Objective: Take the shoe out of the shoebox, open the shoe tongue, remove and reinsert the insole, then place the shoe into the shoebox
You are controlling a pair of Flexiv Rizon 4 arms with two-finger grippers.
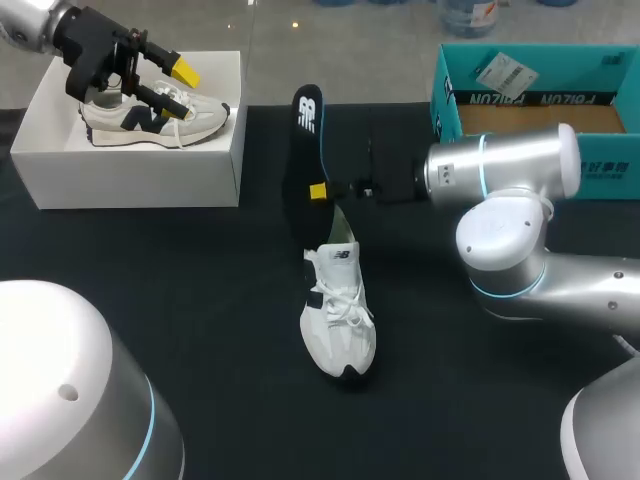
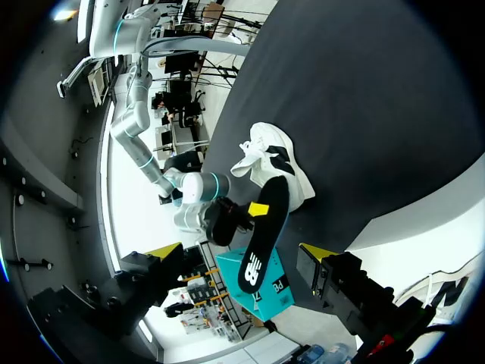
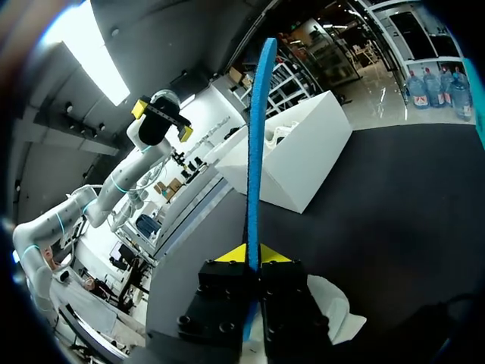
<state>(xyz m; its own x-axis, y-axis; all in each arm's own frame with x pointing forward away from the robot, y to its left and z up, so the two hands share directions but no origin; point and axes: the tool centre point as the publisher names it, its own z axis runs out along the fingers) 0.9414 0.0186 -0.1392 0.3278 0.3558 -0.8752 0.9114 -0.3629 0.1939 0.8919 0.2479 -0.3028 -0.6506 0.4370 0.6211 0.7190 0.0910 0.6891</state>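
Note:
A white shoe [image 1: 338, 318] lies on the black table [image 1: 200, 280], toe toward me; the left wrist view shows this shoe [image 2: 276, 155] too. Just above its heel, my right gripper [image 1: 320, 192] is shut on a black insole [image 1: 306, 160] and holds it up on edge. In the right wrist view the insole [image 3: 256, 144] runs edge-on between the yellow tips of that gripper [image 3: 247, 255], with the shoe [image 3: 333, 303] below. My left gripper [image 1: 177, 87] hangs open over the white shoebox [image 1: 130, 165], above a grey-and-white shoe [image 1: 150, 120]. Nothing is between the fingers of the left gripper [image 2: 239, 254].
A teal box [image 1: 540, 100] stands open at the back right, behind my right arm [image 1: 500, 170]. The white shoebox [image 3: 299, 159] sits at the table's back left corner.

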